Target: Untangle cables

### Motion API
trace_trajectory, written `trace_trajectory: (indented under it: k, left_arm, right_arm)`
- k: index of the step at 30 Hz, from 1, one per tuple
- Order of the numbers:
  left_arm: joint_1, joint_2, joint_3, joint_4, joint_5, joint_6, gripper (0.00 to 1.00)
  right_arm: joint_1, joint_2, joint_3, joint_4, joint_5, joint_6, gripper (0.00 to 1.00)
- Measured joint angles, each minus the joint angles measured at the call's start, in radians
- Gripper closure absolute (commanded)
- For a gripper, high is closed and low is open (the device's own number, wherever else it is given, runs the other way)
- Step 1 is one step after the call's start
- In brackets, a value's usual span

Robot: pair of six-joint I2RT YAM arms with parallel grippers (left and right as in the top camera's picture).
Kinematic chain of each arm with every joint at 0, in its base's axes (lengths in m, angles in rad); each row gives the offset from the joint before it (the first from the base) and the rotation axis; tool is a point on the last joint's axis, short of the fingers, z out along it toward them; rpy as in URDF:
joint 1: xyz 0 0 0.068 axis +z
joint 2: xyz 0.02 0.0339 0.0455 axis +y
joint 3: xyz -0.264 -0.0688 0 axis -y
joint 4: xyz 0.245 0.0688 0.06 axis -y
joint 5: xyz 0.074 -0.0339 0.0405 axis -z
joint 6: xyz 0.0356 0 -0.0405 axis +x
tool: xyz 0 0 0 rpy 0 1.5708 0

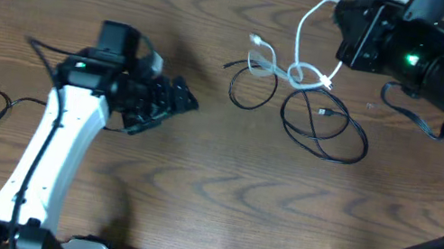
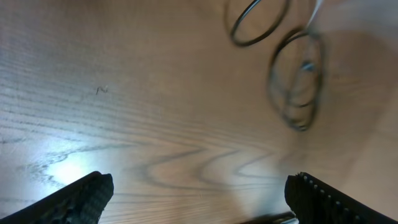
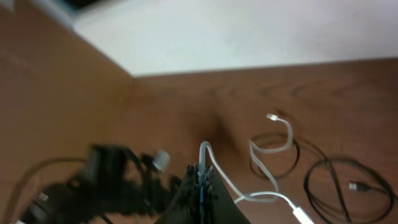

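the table (image 1: 193, 184) is wide and bare on my left side, and all the work lies just right of the middle of it. my left arm (image 1: 54, 141) stands well apart from the cables, i think so that it does not block my right arm while that one pulls.

the black cable (image 1: 321, 124) lies flat on the wood in two or three loose rings. the white cable (image 1: 299, 42) crosses over it near the middle. there the white one is looped on itself, and it only lies over the black one.

my right gripper (image 3: 200, 186) is closed tight on the white cable, and the cable comes out of the fingertips in a short bend. i judge i hold it near one end and high, so the white one can be drawn up and away while the black one stays down by its own weight.

my left gripper (image 2: 205, 198) is spread wide with nothing in it, and it hovers over bare wood with the black rings ahead of it. it is ready to pin the black cable if that one starts to slide.

the white plug (image 3: 271, 116) rests free on the table, and the black plug (image 3: 353, 185) lies inside its own ring.
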Motion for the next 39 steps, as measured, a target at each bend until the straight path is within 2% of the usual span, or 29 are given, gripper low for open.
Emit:
trace_trajectory:
  k: [7,10,16,24,27,31,32,36,39]
  left_arm:
    - [0.122,-0.089,0.004,-0.062,0.100,-0.005,0.11]
    - [0.128,-0.094,0.006,-0.099,0.114,-0.014,0.25]
    - [0.127,-0.094,0.006,-0.188,0.123,-0.031,0.25]
    - [0.127,-0.094,0.006,-0.194,0.121,-0.049,0.25]
    - [0.127,-0.094,0.006,-0.195,0.103,-0.056,0.24]
    - [0.127,-0.094,0.006,-0.195,0.082,-0.060,0.23]
    - [0.127,-0.094,0.006,-0.195,0.080,-0.061,0.13]
    - [0.127,-0.094,0.006,-0.195,0.067,-0.064,0.11]
    - [0.127,-0.094,0.006,-0.196,0.062,-0.062,0.10]
  right_arm:
    - [0.026,0.044,0.000,0.006,-0.229,-0.081,0.99]
    - [0.075,0.049,0.000,0.037,-0.305,-0.111,0.99]
    - [0.178,0.048,0.000,0.132,-0.429,-0.137,0.99]
    - [0.232,0.048,0.000,0.467,-0.565,-0.092,0.99]
    - [0.227,0.048,0.000,0.650,-0.581,0.003,0.99]
    - [0.227,0.045,0.000,0.805,-0.589,0.103,0.99]
    - [0.227,0.042,0.000,0.816,-0.589,0.121,0.99]
    - [0.227,0.034,0.003,0.737,-0.583,0.164,0.99]
    - [0.227,0.033,0.006,0.540,-0.528,0.153,0.99]
